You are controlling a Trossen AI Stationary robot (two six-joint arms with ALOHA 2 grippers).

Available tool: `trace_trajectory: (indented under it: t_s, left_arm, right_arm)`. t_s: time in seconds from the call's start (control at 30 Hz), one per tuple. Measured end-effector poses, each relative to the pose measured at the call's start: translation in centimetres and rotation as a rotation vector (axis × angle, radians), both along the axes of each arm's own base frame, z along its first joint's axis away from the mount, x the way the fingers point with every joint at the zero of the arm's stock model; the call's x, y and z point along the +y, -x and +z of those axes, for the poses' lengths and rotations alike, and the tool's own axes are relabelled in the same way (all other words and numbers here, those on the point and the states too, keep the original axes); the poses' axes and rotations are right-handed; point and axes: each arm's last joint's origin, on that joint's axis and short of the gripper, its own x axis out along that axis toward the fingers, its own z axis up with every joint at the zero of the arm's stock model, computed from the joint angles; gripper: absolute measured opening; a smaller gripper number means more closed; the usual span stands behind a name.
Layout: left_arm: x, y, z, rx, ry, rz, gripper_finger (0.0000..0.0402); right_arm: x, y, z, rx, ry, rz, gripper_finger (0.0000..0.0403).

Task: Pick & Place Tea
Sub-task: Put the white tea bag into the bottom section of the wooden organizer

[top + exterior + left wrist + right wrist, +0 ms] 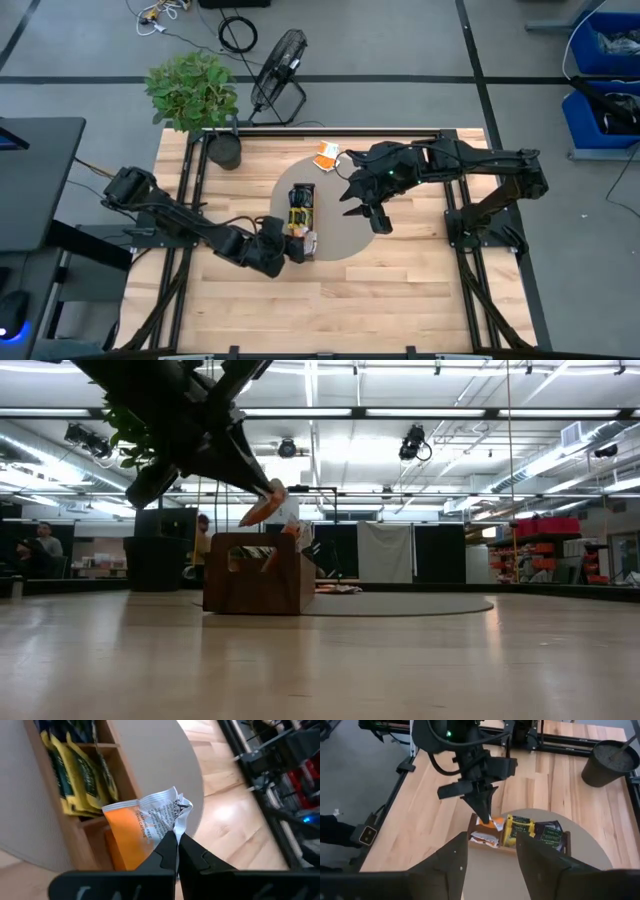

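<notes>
The left end effector [177, 851] is seen clamped on the crimped edge of an orange-and-white sachet [142, 822], which is held just above the near end compartment of the wooden tray [301, 222]; in the left wrist view the sachet hangs from the closed fingertips with its orange face turned toward the tray's open slot, where another orange sachet already lies. The step in hand is judged to be the placing of this sachet; it would be done well if the sachet were lowered straight between the slot's walls before release, so that its loose lower corner is not caught on the wooden divider or on the sachet beneath; a release made too high could let it flutter onto the round grey mat [345, 238]. In the next compartments yellow-green sachets [75, 775] and dark sachets [548, 834] are seen standing on edge. The right end effector [368, 213] hovers over the mat just beside the tray, its fingers parted and holding nothing. Further out, loose orange-and-white sachets [328, 154] lie on the bench [400, 300] at the mat's far edge, well apart from both end effectors; a potted plant [195, 95] stands at the bench's far left corner.
</notes>
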Motion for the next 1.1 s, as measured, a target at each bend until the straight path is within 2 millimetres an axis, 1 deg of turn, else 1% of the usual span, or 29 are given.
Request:
trace_trajectory:
  t_s: [0.17,0.23,0.33,0.47,0.67,0.8,0.97,1.1]
  left_arm:
    - [0.6,-0.4,0.0,0.019,-0.024,-0.042,0.0002]
    - [0.6,-0.9,-0.1,0.006,-0.020,-0.057,0.0002]
    - [0.6,-1.5,-0.7,-0.001,0.003,-0.073,0.0002]
    - [0.4,-1.8,-2.0,0.027,0.015,-0.071,0.0002]
    - [0.2,-2.1,-2.6,0.028,0.032,-0.082,0.0002]
    - [0.1,-2.1,-2.5,0.023,0.034,-0.082,0.0004]
    - [0.1,-2.1,-2.5,0.017,0.048,-0.073,0.0019]
    - [0.1,-2.1,-2.6,0.011,0.064,-0.062,0.0015]
  right_arm:
    - [0.0,-0.1,0.0,0.001,-0.006,-0.007,0.0174]
    - [0.0,-0.1,-0.1,0.004,-0.009,-0.010,0.0174]
    - [0.0,-0.1,-0.1,0.004,-0.010,-0.013,0.0174]
    - [0.0,-0.1,-0.1,0.005,-0.018,-0.021,0.0174]
    - [0.0,-0.1,-0.1,0.005,-0.015,-0.018,0.0174]
    - [0.0,-0.1,-0.1,0.005,-0.013,-0.017,0.0174]
    - [0.0,-0.1,-0.1,0.005,-0.012,-0.016,0.0174]
    - [0.0,-0.1,-0.1,0.005,-0.012,-0.015,0.0174]
